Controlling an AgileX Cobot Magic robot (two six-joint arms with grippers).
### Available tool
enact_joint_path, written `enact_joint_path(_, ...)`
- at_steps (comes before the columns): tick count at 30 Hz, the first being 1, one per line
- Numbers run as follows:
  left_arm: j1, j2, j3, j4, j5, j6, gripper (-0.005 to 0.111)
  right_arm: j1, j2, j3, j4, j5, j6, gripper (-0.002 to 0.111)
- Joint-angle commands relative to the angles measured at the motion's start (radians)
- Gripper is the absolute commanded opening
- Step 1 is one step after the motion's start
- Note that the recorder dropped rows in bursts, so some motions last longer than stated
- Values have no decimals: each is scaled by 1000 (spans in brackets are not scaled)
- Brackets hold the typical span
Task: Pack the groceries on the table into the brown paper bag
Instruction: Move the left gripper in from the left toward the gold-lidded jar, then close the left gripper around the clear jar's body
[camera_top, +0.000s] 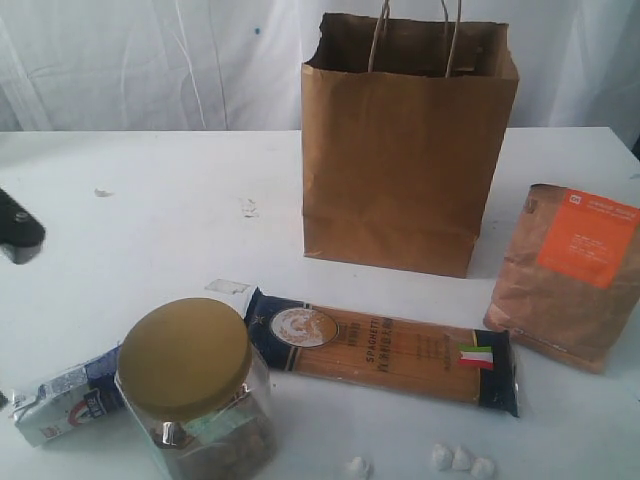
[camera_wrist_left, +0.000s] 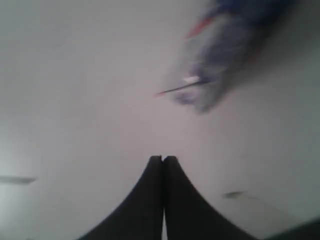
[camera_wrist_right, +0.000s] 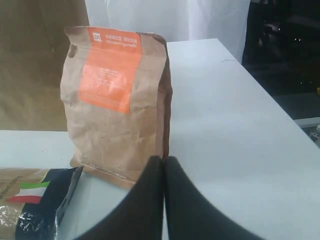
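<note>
With left tool (camera_wrist_left: 163, 159) and right tool (camera_wrist_right: 163, 159) both clenched empty, the right may just topple the upright brown pouch (camera_wrist_right: 117, 100) beside the brown paper bag (camera_top: 405, 150).

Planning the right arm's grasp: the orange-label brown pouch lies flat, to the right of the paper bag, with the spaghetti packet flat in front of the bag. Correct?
No: the brown pouch stands upright, not flat, as the right wrist view shows. It is to the right of the paper bag, and the spaghetti packet does lie flat in front of the bag.
</note>
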Motion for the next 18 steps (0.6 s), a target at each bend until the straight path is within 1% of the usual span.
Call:
enact_joint_path(1,-1,-2,50,-515,79,383,0,-2,-5,2,-9,-8,4,0)
enact_joint_path(3,-1,1,132,-617,26,448,0,-2,-5,2,-9,-8,4,0)
enact_joint_path(6,-1,1,245,-717,-147,529,0,-2,-5,2,-9,-8,4,0)
enact_joint_path(7,-1,1,277,-749,-184,557,0,-2,-5,2,-9,-8,4,0)
enact_joint_path(9,-1,1,323,-828,-311,633,0,-2,-5,2,-9,-8,4,0)
enact_joint_path(13,-1,1,357,-1040,-486,797,0,-2,-5,2,-9,-8,4,0)
enact_joint_path(14,-1,3,357,-1102,-503,862,0,-2,-5,2,-9,-8,4,0)
enact_joint_path(15,-1,5,343,-1182,-505,1006,0,-2,-5,2,-9,-8,4,0)
enact_joint_path(17,-1,18,319,-1196,-513,1159,0,-2,-5,2,-9,-8,4,0)
enact_joint_path(18,-1,24,311,-1198,-539,1178,0,-2,-5,2,-9,-8,4,0)
